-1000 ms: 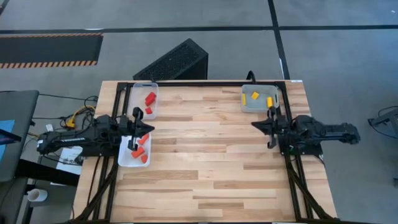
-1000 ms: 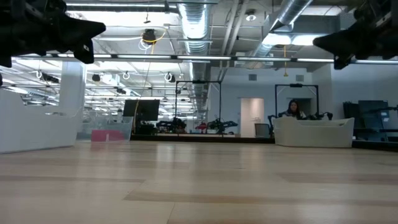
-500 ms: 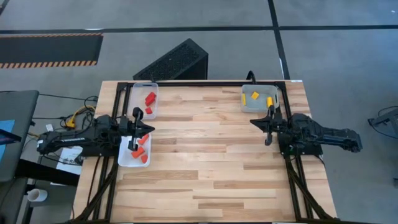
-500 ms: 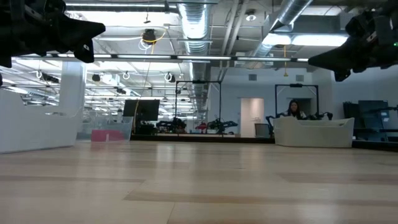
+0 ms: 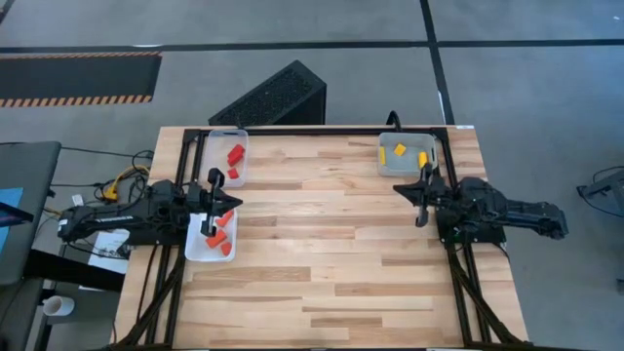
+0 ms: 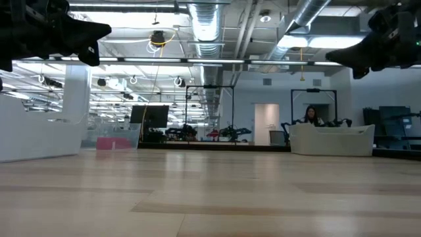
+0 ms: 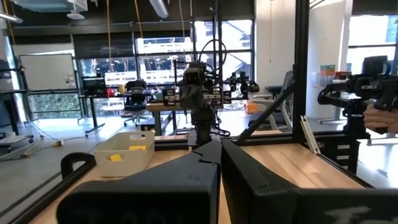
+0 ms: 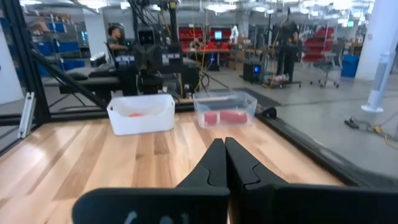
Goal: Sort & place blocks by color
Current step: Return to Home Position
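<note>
- Table [image 5: 322, 283]: the near half of the wooden top is bare boards; a black frame runs along its left and right edges.
- White tray [image 5: 192, 249]: lies at the left edge and holds the orange blocks [image 5: 222, 239], three or four pieces. From above, the left arm hides its far end.
- Left gripper [image 5: 232, 203]: hangs raised above the far end of the white tray and points across the table. Its fingers [image 7: 186, 177] are pressed together tip to tip and grip nothing.
- Right gripper [image 5: 400, 190]: hangs raised at the right edge, just nearer than the gray tray, facing the left arm. Its fingers [image 8: 208, 165] are also closed tip to tip and grip nothing.
- Clear tray [image 5: 216, 146]: far left corner, just beyond the white tray; holds the red blocks [image 5: 235, 154].
- Gray tray [image 5: 384, 154]: far right corner; holds the yellow blocks [image 5: 400, 149].
- Black perforated box [image 5: 273, 96]: on the floor beyond the far edge, set at an angle.
- Room behind: a person [image 6: 308, 115] sits behind a white counter [image 6: 332, 139], well apart from the table.
</note>
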Controlling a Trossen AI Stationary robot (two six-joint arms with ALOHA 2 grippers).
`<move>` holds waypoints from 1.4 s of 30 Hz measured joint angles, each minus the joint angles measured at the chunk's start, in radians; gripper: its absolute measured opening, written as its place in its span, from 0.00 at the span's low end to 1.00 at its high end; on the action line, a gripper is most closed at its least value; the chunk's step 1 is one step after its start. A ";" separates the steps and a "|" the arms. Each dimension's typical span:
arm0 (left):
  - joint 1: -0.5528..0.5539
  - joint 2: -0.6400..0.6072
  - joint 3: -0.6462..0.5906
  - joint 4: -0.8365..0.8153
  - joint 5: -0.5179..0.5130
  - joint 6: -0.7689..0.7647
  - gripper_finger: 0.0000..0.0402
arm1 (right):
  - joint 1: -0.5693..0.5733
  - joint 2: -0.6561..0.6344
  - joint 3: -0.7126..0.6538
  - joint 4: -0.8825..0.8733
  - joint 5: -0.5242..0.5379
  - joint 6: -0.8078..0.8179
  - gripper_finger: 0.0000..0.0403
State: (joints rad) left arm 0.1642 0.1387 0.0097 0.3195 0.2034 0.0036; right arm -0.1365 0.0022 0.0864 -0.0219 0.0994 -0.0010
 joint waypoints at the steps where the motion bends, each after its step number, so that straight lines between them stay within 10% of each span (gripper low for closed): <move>1: 0.000 0.000 0.000 0.000 0.003 0.000 0.00 | 0.002 0.000 0.000 0.009 -0.001 -0.006 0.01; 42: 0.000 0.000 -0.001 -0.023 0.095 -0.027 0.00 | -0.011 0.000 -0.080 0.062 -0.018 0.062 0.08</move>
State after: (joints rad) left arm 0.1642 0.1387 0.0090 0.2962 0.2986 -0.0229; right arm -0.1474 0.0025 0.0067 0.0400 0.0814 0.0612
